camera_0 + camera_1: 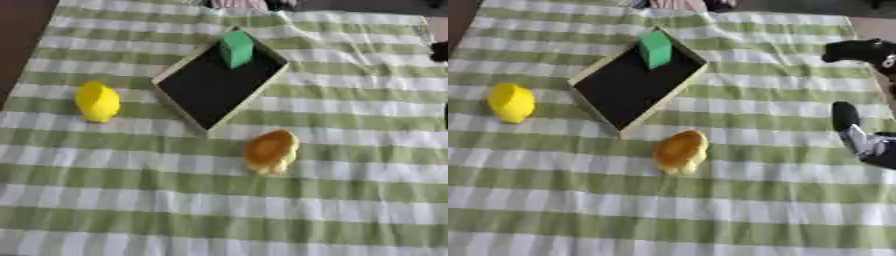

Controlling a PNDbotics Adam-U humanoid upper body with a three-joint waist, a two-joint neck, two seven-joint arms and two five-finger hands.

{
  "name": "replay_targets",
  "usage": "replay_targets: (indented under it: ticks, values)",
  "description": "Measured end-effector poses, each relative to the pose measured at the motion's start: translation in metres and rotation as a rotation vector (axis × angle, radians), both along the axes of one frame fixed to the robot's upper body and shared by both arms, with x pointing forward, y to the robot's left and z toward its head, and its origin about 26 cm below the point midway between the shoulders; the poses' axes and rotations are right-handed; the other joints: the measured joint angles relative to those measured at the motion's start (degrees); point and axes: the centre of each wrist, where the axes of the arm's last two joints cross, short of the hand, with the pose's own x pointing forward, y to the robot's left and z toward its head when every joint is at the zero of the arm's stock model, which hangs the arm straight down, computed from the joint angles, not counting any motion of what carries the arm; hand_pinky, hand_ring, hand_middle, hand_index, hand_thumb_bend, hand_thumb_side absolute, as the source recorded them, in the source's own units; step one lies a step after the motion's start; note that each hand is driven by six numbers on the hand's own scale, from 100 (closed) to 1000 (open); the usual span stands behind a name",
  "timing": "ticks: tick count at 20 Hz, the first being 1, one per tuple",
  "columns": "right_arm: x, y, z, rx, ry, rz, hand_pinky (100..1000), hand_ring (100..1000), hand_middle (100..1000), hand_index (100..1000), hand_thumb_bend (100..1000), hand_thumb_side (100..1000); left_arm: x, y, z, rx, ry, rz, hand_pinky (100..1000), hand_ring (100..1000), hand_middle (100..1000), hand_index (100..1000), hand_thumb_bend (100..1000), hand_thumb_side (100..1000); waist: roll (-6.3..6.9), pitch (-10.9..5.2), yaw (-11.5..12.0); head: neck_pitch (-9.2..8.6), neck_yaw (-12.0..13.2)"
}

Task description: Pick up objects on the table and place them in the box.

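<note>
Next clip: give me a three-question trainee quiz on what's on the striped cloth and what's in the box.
1. True or false: the green block already sits inside the box.
2. Which thing lies nearest the box's near corner? A) yellow object B) orange object C) green block
3. Fill in: the right robot hand shows only at the ____ edge of the right eye view.

Key: 1 true; 2 B; 3 right.
</note>
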Motion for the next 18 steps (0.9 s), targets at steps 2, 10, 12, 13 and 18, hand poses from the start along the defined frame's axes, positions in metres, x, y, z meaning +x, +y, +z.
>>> replay_targets:
  ticks: [2, 10, 12, 13, 18]
  values:
    - [0.002, 0.004, 0.004, -0.088, 0.0, -0.011, 912, 889, 813, 901, 100, 202, 0.0, -0.001, 0.0, 0.002, 0.002, -0.005, 737, 783, 730, 849, 108, 477, 0.0, -0.01, 0.2, 0.0, -0.2]
    - [0.011, 0.028, 0.01, -0.337, 0.012, -0.015, 919, 903, 835, 919, 100, 127, 0.002, -0.004, 0.001, 0.014, 0.008, -0.025, 737, 784, 731, 848, 103, 481, -0.25, -0.25, 1.0, -0.19, -1.1]
    - [0.013, 0.033, 0.01, -0.368, 0.019, -0.015, 922, 904, 831, 919, 100, 119, 0.002, -0.005, 0.001, 0.017, 0.011, -0.03, 737, 784, 731, 848, 100, 485, -0.25, -0.33, 1.2, -0.28, -1.3]
    - [0.014, 0.036, 0.011, -0.384, 0.024, -0.016, 926, 906, 831, 920, 100, 113, 0.002, -0.005, 0.001, 0.017, 0.012, -0.032, 737, 784, 731, 848, 100, 487, -0.25, -0.35, 1.2, -0.28, -1.4]
    - [0.018, 0.048, 0.016, -0.455, 0.053, -0.019, 939, 907, 830, 922, 100, 118, 0.002, -0.006, 0.0, 0.026, 0.021, -0.045, 737, 784, 731, 848, 100, 491, -0.25, -0.37, 1.4, -0.28, -1.7]
